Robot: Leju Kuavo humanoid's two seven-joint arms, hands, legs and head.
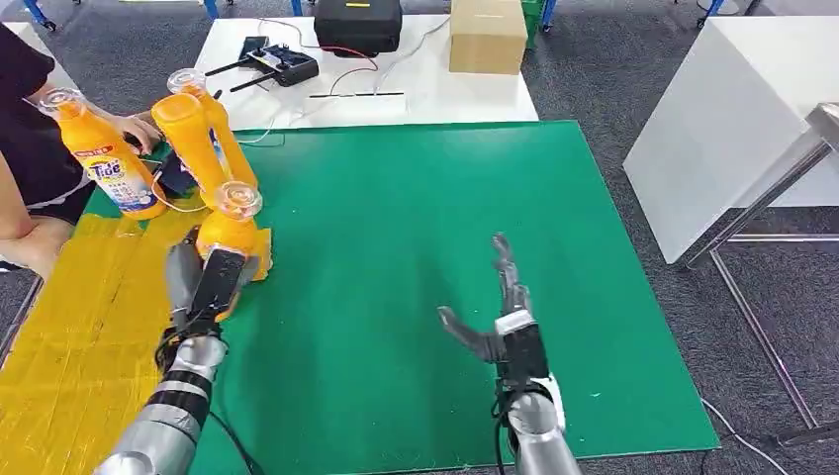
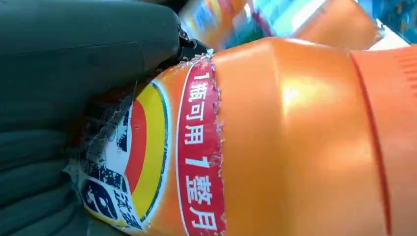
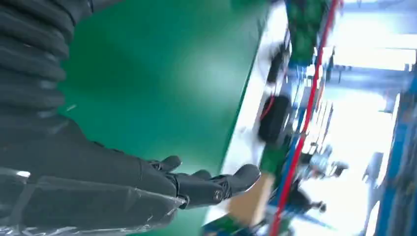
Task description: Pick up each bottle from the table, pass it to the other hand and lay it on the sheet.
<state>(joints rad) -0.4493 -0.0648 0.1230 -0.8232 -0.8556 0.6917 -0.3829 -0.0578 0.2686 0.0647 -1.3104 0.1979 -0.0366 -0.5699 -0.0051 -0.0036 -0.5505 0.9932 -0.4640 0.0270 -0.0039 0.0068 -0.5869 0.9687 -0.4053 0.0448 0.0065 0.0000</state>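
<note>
Your left hand (image 1: 211,282) grips the nearest orange bottle (image 1: 233,230), upright at the green sheet (image 1: 416,198)'s left edge, beside the yellow sheet (image 1: 69,327). Your right hand (image 1: 505,312) hovers over the green sheet with fingers spread, holding nothing. Three more bottles stand behind: two (image 1: 203,129) further back, another labelled Tide (image 1: 104,158) near a person's hand (image 1: 139,129).

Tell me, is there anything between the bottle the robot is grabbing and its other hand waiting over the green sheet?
Nothing visible. The left hand grips the nearest orange bottle at the edge of the green sheet. The right hand hovers open above the sheet, and only bare green lies between them. The other three bottles stand behind, out of the path.
</note>
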